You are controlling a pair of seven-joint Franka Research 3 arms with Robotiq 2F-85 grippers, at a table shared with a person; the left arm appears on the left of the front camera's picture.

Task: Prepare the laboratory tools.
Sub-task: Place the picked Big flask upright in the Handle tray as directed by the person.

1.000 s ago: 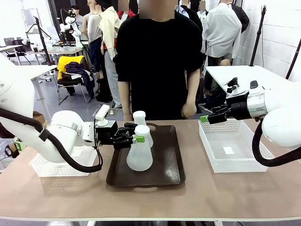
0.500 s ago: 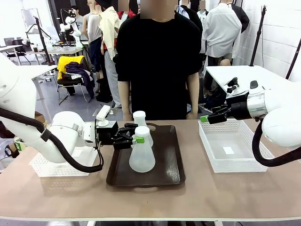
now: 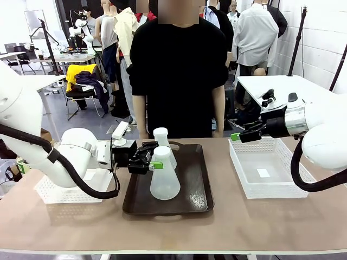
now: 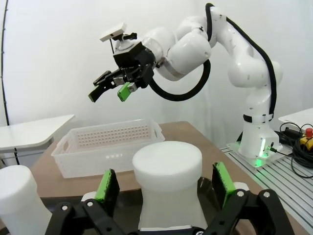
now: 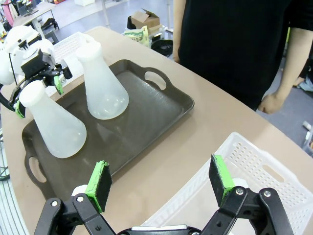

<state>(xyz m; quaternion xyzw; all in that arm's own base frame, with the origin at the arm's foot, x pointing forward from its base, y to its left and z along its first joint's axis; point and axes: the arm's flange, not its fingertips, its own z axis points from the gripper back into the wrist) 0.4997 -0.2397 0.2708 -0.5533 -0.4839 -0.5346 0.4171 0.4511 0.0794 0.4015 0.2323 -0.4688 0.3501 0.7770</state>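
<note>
Two frosted-white conical flasks stand upright on the dark brown tray (image 3: 191,201). The near flask (image 3: 164,183) has its neck (image 4: 167,164) between the fingers of my left gripper (image 3: 153,160), which is open, with a gap showing at each green pad (image 4: 107,185). The far flask (image 3: 162,142) stands just behind it, by the tray's back handle, and shows at the lower left of the left wrist view (image 4: 17,196). My right gripper (image 3: 236,136) hangs open in the air over the left rim of the right basket (image 3: 265,173), holding nothing.
A person in black stands at the far edge, hands down (image 5: 271,103). A second white mesh basket (image 3: 65,190) sits at the left under my left arm. Bare tabletop lies in front of the tray and between the tray and the right basket.
My left gripper carried the near flask slightly to the right, then opened and let go of its neck. The flask now stands free on the tray. The right arm has not moved.
</note>
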